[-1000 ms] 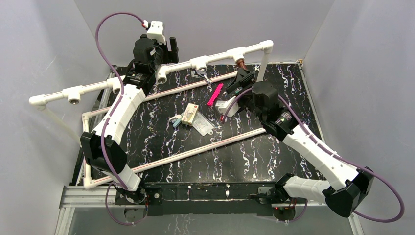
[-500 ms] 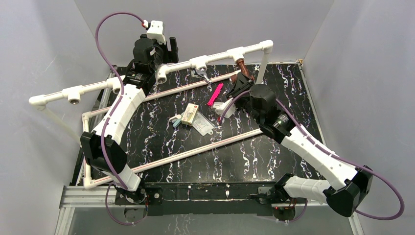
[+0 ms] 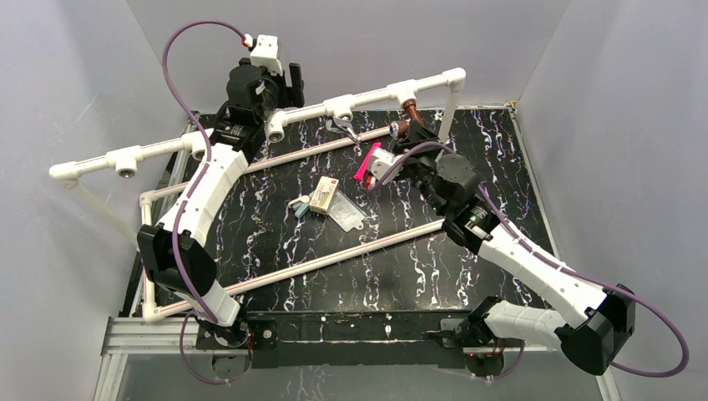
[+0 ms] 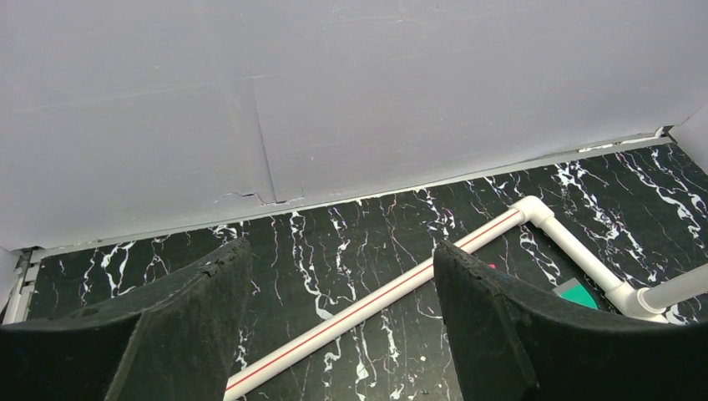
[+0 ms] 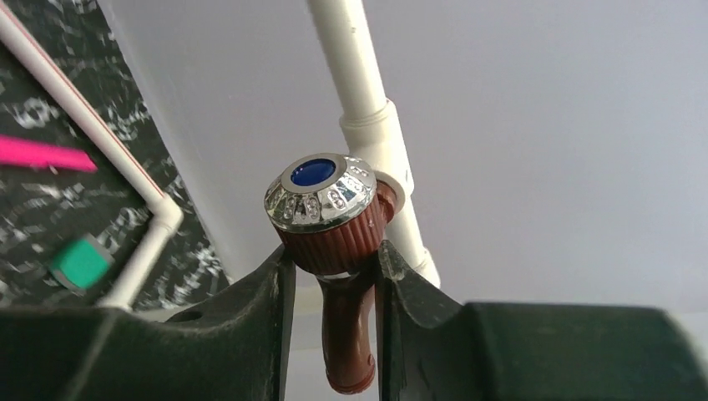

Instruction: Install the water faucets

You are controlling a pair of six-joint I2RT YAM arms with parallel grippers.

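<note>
The reddish-brown faucet [image 5: 327, 219], with a chrome cap and blue dot, sits between my right gripper's fingers [image 5: 250, 317]. The right gripper [image 5: 330, 263] is shut on its ribbed knob, and the bent spout points down between the jaws. In the top view this faucet [image 3: 404, 125] hangs just under a white tee [image 3: 408, 88] on the raised pipe, with the right gripper [image 3: 411, 134] beside it. The silver faucet [image 3: 342, 128] hangs from the pipe's middle tee. My left gripper [image 3: 292, 79] is open at the back left, empty [image 4: 342, 259].
A pink strip [image 3: 366, 162], a small box [image 3: 324, 195], a clear bag [image 3: 348, 215] and teal pieces [image 3: 300, 205] lie mid-table. White pipes with red lines [image 3: 334, 256] cross the black marbled table [image 3: 467, 276]. Grey walls close the back and sides.
My right gripper has shut on the reddish-brown faucet and its wrist has rolled, swinging the camera mount to the left. The left arm has not moved.
</note>
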